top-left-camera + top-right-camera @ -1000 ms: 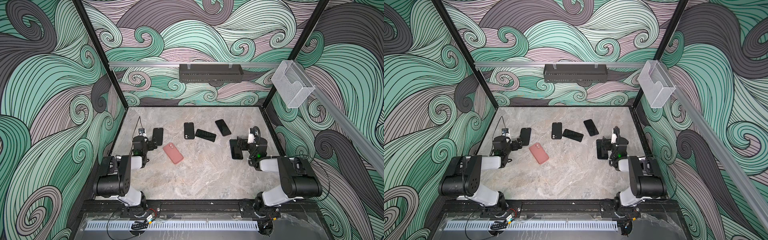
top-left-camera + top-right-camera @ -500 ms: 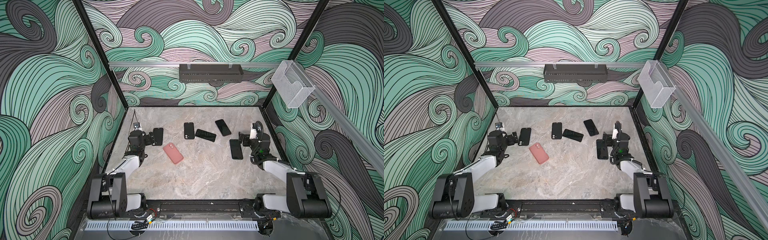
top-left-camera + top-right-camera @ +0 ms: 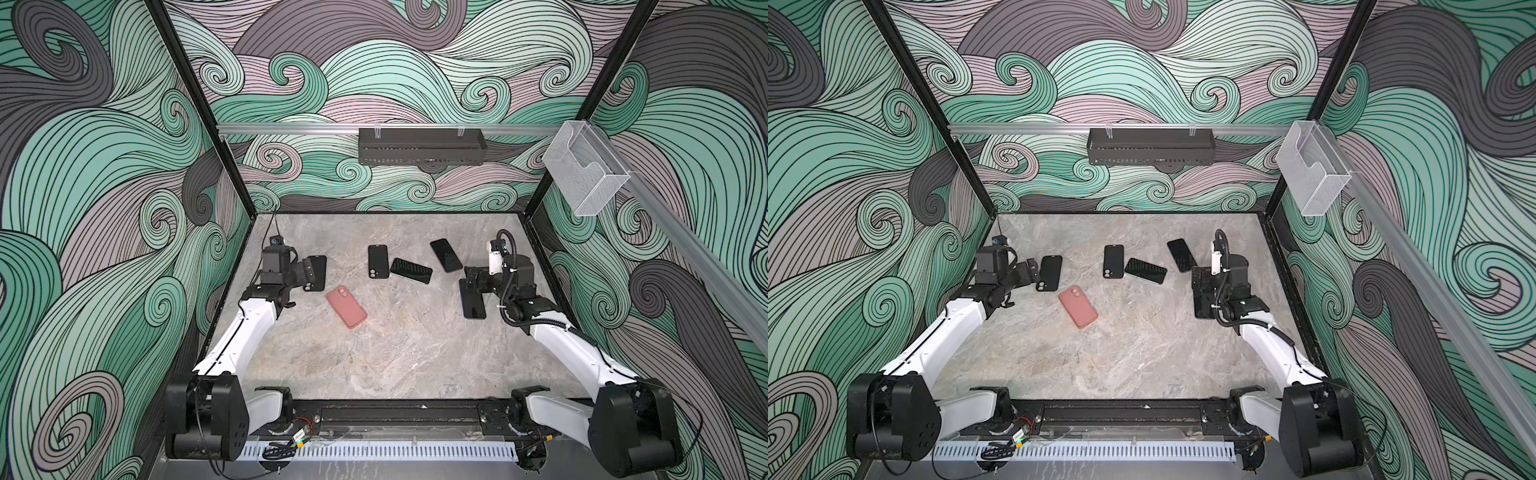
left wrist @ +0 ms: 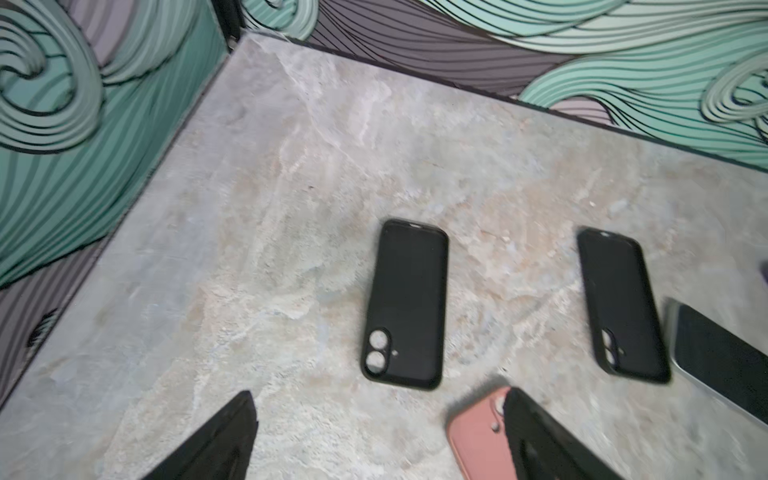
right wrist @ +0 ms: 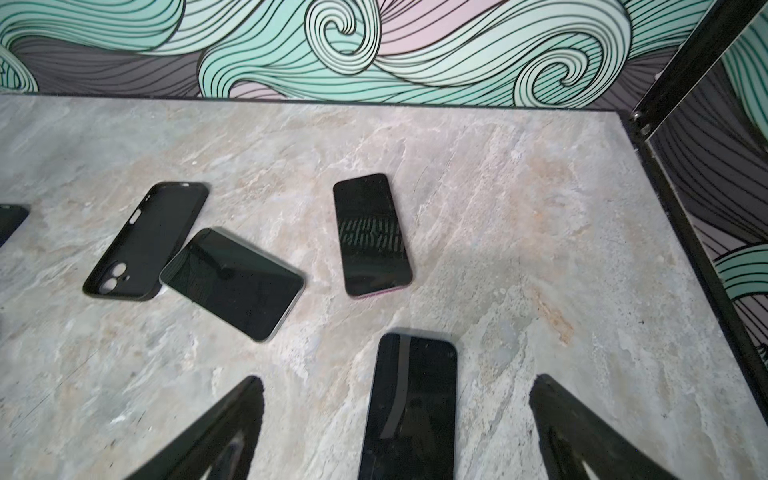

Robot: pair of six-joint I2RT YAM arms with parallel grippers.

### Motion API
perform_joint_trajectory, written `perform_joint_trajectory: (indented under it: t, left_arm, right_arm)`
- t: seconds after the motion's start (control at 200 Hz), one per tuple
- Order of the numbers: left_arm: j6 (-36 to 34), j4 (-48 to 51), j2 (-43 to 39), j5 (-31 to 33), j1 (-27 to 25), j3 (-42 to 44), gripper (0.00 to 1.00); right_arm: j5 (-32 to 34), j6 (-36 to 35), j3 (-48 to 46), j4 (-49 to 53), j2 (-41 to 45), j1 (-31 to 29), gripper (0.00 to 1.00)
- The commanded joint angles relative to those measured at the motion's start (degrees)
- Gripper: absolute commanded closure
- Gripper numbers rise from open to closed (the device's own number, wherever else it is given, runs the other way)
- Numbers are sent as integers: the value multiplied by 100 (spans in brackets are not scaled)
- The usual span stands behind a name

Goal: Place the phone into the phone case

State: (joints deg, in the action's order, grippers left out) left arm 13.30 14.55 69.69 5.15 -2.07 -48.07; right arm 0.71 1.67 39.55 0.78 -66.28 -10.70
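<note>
top views: both arms' jaws released, empty. right jaws over phone point(image 3: 473, 305), left jaws by black case point(image 3: 318, 272) on surface point(image 3: 395, 353).
left wrist: case point(image 4: 405, 303) looks hollow-side up, cam holes clear; top views don't show that.
right wrist: phone point(image 5: 411, 403) centred btwn jaws, screen up. i'd lower square, grip long edges.

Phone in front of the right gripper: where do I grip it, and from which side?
Best bet: pinch the phone across its two long edges, near mid-length, coming down from above. It lies flat, screen up, on the table, so only the thin sides offer purchase. The open right gripper has its fingers either side of those edges in the wrist view.
</note>
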Motion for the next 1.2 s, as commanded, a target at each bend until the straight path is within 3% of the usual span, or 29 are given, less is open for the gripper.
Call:
perform_joint_trajectory:
  t: [0.0, 0.265, 0.525, 0.851, 1.196]
  left_arm:
    - [-280, 636, 248, -919, -99, -414, 7]
    - [-974, 859, 1137, -1883, -296, -909, 20]
    - [-1619, 1683, 2220, -1609, -677, -1812, 39]
    - [-1865, 2220, 3288, -1647, -917, -2454, 59]
    - [-1805, 2305, 3792, -1508, -998, -2499, 68]
  right_arm:
    - [-136, 88, 208, 837, 134, -158, 1]
    - [-246, 166, 413, 1419, 338, -446, 1]
    - [-368, 338, 226, 1507, 623, -560, 1]
    - [-420, 457, 23, 1489, 886, -595, 1]
    - [-396, 448, -28, 1471, 959, -600, 1]
